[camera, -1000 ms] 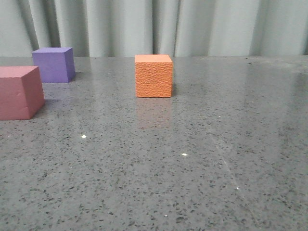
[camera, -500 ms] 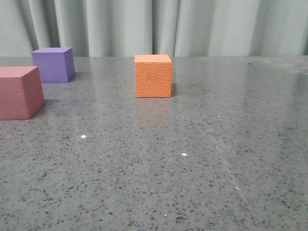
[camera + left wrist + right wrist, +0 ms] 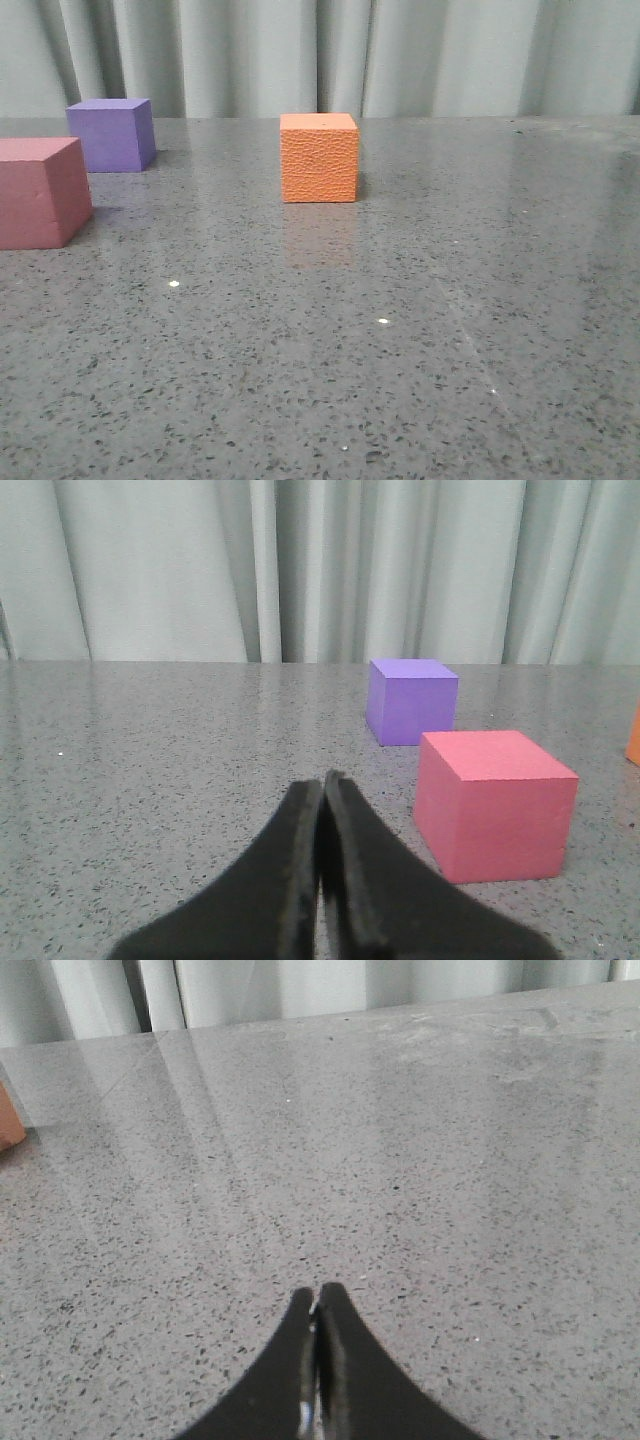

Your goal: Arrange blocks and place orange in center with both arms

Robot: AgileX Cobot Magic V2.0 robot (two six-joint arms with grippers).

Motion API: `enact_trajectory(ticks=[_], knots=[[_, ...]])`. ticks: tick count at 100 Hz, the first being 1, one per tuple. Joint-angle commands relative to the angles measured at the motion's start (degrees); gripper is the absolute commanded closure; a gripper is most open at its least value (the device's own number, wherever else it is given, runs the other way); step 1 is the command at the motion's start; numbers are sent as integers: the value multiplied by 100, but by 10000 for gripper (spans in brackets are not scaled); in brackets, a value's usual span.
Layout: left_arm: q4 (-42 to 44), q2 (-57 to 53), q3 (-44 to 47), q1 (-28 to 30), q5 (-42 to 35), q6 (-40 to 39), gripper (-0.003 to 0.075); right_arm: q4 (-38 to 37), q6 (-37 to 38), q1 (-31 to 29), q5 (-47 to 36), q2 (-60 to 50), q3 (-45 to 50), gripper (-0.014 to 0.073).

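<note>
The orange cube with its pebbled skin stands upright near the middle of the table, toward the back. To its left sit the purple cube at the far left rear and the pink-red cube at the left edge, cut off by the frame. Neither gripper shows in the front view. My left gripper is shut and empty, low over the table, short of the pink-red cube and the purple cube. My right gripper is shut and empty over bare table; a sliver of the orange cube shows.
The table is grey speckled stone, glossy with reflections. A pale pleated curtain hangs behind its far edge.
</note>
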Motion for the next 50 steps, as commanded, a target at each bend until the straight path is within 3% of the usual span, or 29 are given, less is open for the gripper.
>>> enact_trajectory(ticks=[1,50], knots=[[-44,-189,322,15,-445,-3,730,-19,-63,-30,-588,-150,-83,661],[-44,-189,322,15,-445,-3,730,-19,-63,-30,-672,-150,-83,661]])
